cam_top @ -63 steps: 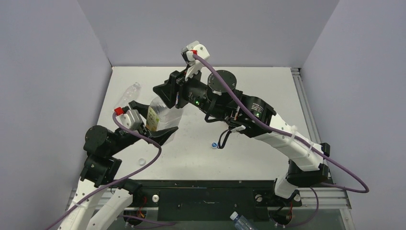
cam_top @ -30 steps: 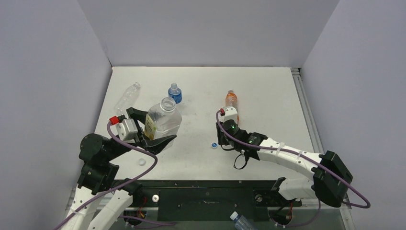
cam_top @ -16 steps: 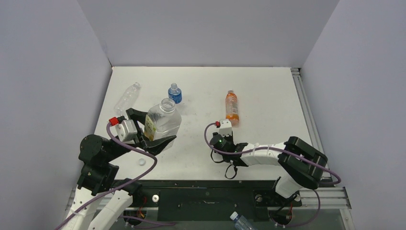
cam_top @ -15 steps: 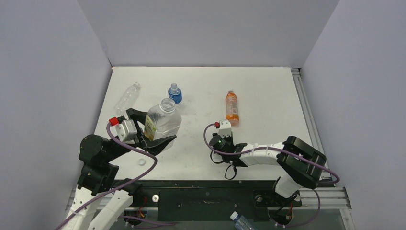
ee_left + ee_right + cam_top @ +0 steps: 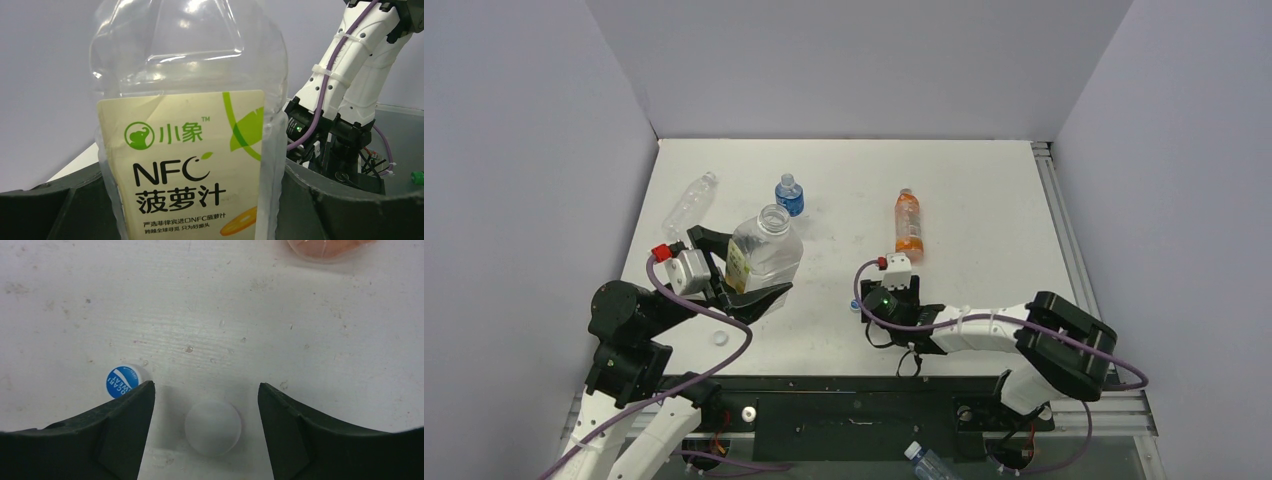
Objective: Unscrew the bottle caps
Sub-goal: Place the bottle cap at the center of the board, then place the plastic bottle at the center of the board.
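Note:
My left gripper [image 5: 744, 270] [image 5: 192, 212] is shut on a large clear juice bottle [image 5: 766, 245] [image 5: 190, 125] with a pale label. It holds the bottle upright off the table, and the bottle's neck is bare. My right gripper [image 5: 870, 303] [image 5: 206, 387] is low over the table and open. A white cap [image 5: 213, 427] lies flat between its fingers, touching neither. A blue-topped cap [image 5: 122, 381] [image 5: 855, 306] lies just outside the left fingertip. Another white cap [image 5: 720, 338] lies near the left arm.
A small blue-labelled bottle [image 5: 790, 195] stands uncapped at the back. An orange bottle [image 5: 908, 224] [image 5: 325, 246] lies capped just beyond my right gripper. A clear bottle [image 5: 690, 200] lies at the far left. Walls enclose three sides.
The right arm came away from the held bottle's neck and down to the table by the blue-topped cap. Its jaws opened, leaving the white cap on the table. The left arm has moved slightly.

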`<state>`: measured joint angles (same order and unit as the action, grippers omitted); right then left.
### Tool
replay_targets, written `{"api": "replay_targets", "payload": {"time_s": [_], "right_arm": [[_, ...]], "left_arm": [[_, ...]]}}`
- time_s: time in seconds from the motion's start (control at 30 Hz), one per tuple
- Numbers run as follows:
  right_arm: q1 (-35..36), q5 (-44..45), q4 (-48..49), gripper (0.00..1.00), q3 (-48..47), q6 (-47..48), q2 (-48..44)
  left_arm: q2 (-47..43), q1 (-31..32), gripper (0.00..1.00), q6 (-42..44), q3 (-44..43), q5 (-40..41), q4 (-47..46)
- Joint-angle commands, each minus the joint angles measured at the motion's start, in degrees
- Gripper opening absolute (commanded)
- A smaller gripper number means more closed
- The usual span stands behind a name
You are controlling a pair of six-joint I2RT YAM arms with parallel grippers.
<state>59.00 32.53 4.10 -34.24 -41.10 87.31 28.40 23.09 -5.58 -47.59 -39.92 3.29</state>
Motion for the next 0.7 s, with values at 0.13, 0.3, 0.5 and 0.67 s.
{"api": "replay_targets", "payload": {"time_s": [0.13, 0.3, 0.5, 0.67], "right_arm": [[-0.4, -4.4, -6.9, 0.71, -5.2, 7.2, -20.1], [-3.4, -18.9, -15.5, 0.78, -21.8, 14.7, -30.0], [-5.2, -35.2, -19.1, 0.79, -44.5, 19.1, -29.7], [-5.2, -46.6, -14.2, 0.8, -55.9, 16.4, -23.1]], "left_arm": [[-0.2, -0.2, 0.0, -0.8, -0.7, 0.3, -2.2], [0.0, -0.2, 0.0, -0.8, -0.4, 0.2, -2.4], [0.3, -0.2, 0.0, -1.3, 0.4, -0.5, -2.4], [0.8, -0.2, 0.0, -1.5, 0.8, -1.5, -3.4]]}}
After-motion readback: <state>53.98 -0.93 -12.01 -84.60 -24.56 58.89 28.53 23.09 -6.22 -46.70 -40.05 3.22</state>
